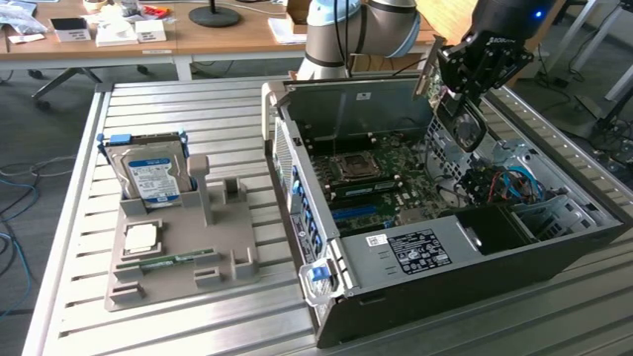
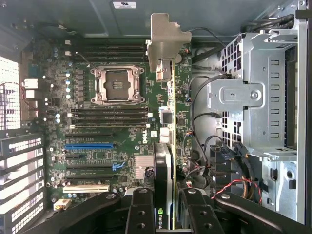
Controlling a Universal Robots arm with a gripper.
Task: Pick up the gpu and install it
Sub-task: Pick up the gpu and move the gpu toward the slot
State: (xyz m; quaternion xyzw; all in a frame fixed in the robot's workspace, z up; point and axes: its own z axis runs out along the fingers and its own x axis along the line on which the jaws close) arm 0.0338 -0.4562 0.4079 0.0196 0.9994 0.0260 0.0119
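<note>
Arm (image 1: 346,30) over open PC case (image 1: 445,282), gripper (image 2: 168,209) down, tight on gpu (image 2: 163,165).

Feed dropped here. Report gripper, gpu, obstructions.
Gripper shut on gpu, held edge-down over open case. Not yet seated on motherboard. Cables close beside it.

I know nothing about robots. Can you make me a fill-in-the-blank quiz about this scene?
1. The gripper has its jaws shut on the ___, over the motherboard.
2. The motherboard's processor socket is ___.
3. In the grey holder, the ___ with the blue-white label stands upright.
Missing words: gpu; empty; hard drive.
</note>
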